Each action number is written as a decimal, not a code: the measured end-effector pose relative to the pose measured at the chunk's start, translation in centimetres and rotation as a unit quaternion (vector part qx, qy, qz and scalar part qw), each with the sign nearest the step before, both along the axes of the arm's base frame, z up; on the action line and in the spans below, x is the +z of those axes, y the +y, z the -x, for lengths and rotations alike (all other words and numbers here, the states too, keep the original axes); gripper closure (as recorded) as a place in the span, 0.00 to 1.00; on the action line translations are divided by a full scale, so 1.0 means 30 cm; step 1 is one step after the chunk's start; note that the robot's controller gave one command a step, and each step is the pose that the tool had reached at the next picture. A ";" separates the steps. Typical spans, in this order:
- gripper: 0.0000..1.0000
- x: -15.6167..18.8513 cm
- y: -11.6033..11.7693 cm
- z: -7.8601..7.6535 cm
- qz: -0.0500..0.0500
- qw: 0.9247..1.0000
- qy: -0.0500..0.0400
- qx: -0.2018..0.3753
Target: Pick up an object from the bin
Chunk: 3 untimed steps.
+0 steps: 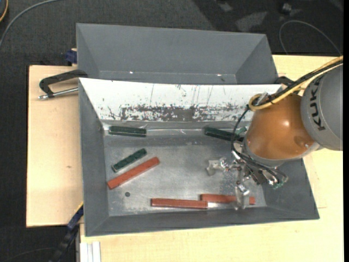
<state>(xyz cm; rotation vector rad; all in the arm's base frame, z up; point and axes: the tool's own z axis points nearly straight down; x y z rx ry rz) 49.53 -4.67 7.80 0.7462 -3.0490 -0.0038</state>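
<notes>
One grey bin (92, 162) holds several slim sticks, red-brown and dark green, all lying flat on its floor. None looks lifted, so the pick itself is not yet done. The arm (278, 132) hangs its tool (240, 189) at five o'clock in the bin, over the three-o'clock end of a short red-brown stick (222, 199) by the near wall; whether the tool is apart or together I cannot tell.

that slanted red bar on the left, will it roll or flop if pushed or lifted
The red bar looks flat-sided and straight, so it probably slides or pivots rather than rolls. It seems stiff, so flopping is unlikely. Long and thin, it may tilt if gripped near one end, and a push could nudge the green bar beside it.
</notes>
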 end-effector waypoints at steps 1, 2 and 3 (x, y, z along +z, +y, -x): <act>0.00 -0.025 0.007 0.014 0.001 0.978 -0.001 -0.210; 1.00 -0.022 0.007 0.011 0.001 0.978 -0.003 -0.209; 1.00 0.097 0.088 -0.015 -0.001 0.968 -0.005 -0.252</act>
